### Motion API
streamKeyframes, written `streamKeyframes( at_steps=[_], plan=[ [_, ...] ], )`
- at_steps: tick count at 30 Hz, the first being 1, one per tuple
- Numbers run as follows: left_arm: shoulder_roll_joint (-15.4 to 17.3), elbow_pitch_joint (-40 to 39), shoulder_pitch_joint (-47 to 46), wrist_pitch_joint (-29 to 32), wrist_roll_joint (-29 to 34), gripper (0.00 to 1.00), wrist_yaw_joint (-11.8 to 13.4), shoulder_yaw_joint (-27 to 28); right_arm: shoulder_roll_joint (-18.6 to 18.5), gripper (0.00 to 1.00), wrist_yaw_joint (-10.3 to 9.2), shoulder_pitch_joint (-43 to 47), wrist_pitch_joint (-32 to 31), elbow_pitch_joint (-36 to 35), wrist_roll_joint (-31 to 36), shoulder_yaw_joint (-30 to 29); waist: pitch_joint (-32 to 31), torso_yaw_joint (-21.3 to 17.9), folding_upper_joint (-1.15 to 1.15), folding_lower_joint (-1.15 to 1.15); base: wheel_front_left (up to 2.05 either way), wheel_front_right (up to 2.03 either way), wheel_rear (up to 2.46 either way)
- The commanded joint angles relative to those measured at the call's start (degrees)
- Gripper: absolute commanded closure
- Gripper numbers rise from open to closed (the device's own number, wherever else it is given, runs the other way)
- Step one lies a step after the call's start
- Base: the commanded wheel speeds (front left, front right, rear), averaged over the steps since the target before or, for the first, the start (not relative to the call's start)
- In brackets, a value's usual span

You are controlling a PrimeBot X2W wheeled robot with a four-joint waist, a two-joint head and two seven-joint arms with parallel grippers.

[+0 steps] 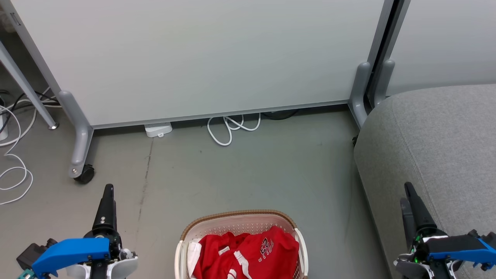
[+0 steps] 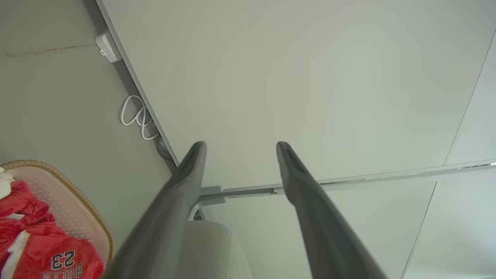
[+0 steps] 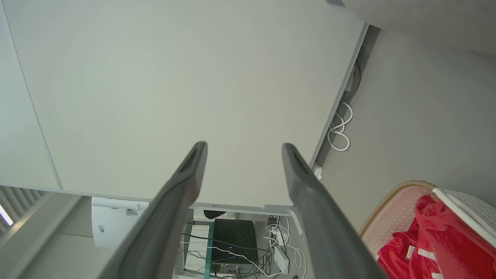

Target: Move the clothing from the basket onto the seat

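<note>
Clothing (image 1: 248, 252) lies in the basket (image 1: 236, 214) — left tool (image 2: 240, 144), right tool (image 3: 244, 144) both spread apart.

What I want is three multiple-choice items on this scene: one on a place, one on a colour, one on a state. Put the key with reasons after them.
1. Where is the seat from the basket?
A. On the robot's left
B. On the robot's right
C. Under it

2. What is the main colour of the clothing?
A. Red
B. Blue
C. Green

3. How are the left hand and right hand now?
A. Both shut on clothing
B. Left open, right shut on the basket
C. Both open, holding nothing

Key:
1 B: the seat lies at the head view's right, and the basket is at bottom centre.
2 A: red cloth with white trim lies in the basket.
3 C: each wrist view shows a wide gap with nothing in it.
</note>
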State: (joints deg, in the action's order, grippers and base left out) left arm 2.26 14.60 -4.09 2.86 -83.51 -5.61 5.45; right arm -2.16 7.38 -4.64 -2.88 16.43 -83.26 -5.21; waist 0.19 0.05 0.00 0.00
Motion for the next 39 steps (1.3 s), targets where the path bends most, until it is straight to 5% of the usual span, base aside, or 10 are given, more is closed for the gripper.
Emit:
streamKeyframes(
  at_steps=[1, 24, 39],
  plan=[
    [0.4, -1.4, -2.2, -0.6, 2.4, 0.0, -0.4, -0.1, -0.3, 0.0, 0.03, -1.8, 0.6, -1.4, 2.6, 0.3, 0.0, 0.0, 0.0, 0.0, 0.0, 0.0, 0.0],
    [0.9, -2.3, -3.2, -5.9, 32.4, 0.0, 1.9, -5.2, -0.5, 0.0, 0.07, -2.3, 5.9, -2.9, 28.7, 4.4, 0.3, 0.1, 0.0, 0.0, 0.0, 0.0, 0.0],
    [1.7, -0.3, -4.1, -8.8, 44.2, 0.0, 3.0, -8.6, -0.6, 0.0, 0.09, -2.5, 8.8, -2.0, 41.5, 6.0, 0.3, 0.2, 0.0, 0.0, 0.0, 0.0, 0.0]
  ],
)
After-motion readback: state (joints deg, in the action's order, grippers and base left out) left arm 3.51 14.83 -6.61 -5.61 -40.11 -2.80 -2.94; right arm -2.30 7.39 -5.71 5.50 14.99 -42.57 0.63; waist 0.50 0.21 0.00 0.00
